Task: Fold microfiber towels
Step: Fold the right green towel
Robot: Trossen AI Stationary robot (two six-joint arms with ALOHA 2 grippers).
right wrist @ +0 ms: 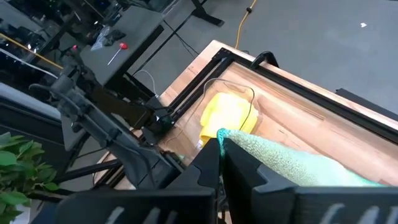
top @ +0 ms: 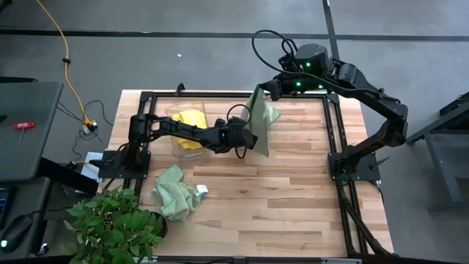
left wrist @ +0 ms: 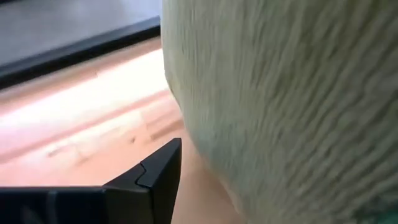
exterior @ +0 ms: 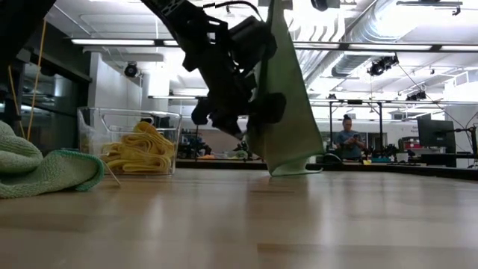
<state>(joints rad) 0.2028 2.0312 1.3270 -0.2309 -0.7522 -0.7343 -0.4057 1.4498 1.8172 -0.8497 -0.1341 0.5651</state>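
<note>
Pressed together, the right gripper (right wrist: 221,144) pinches the top corner of a pale sage green towel (top: 258,123), soft, nubbly microfiber hanging in a long drape whose lower edge touches the wooden table (top: 293,198). Spread, the left gripper (top: 249,138) sits low against that drape; whether its fingers touch the cloth I cannot tell. Behind the left gripper stands a clear plastic bin (exterior: 127,142) of folded yellow towels (exterior: 138,152). A crumpled green towel (top: 176,192) lies well apart, near a leafy plant (top: 110,227).
</note>
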